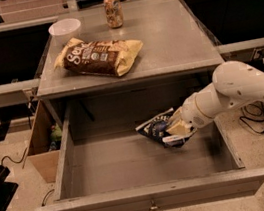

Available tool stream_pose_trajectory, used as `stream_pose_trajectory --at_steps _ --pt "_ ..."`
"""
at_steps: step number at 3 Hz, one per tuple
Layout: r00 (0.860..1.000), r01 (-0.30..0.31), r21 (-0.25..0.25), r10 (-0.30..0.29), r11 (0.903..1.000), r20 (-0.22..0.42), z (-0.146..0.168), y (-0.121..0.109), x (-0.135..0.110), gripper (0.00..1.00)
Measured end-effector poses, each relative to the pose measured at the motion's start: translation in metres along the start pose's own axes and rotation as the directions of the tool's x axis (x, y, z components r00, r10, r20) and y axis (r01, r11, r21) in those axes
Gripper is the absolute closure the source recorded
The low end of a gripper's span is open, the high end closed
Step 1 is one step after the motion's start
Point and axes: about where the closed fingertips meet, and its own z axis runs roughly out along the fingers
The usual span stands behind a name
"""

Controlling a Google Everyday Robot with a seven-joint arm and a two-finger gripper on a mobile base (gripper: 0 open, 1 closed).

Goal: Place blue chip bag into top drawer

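Hanging low inside the open top drawer (153, 197), right-rear part, the gripper (178, 130) pinches the blue chip bag (155, 125) by its right end. Bag juts leftward from the jaws, long axis roughly left-right, tilted. Contact with the drawer floor: cannot tell. Bare floor lies beneath and leftward; letting go probably means a short drop. Brown chip bag (100, 57) sits on the table (177, 43), well apart.

Matt, dull grey metal worktop (172, 44) carrying a glossy, crinkled brown-and-yellow foil chip bag (99, 57), smooth cream plastic end effector (175, 131) hanging inside the matt grey metal top drawer (153, 197), clamping a shiny, crinkly navy-blue chip bag (153, 125), small metal knob (153, 207) glinting on the drawer front
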Motion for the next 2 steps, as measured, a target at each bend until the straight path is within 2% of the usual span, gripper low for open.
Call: stream_pose_trajectory --at_steps 2 --pt "1.0 -0.003 -0.004 0.003 1.0 0.0 0.0024 0.0002 0.0021 0.61"
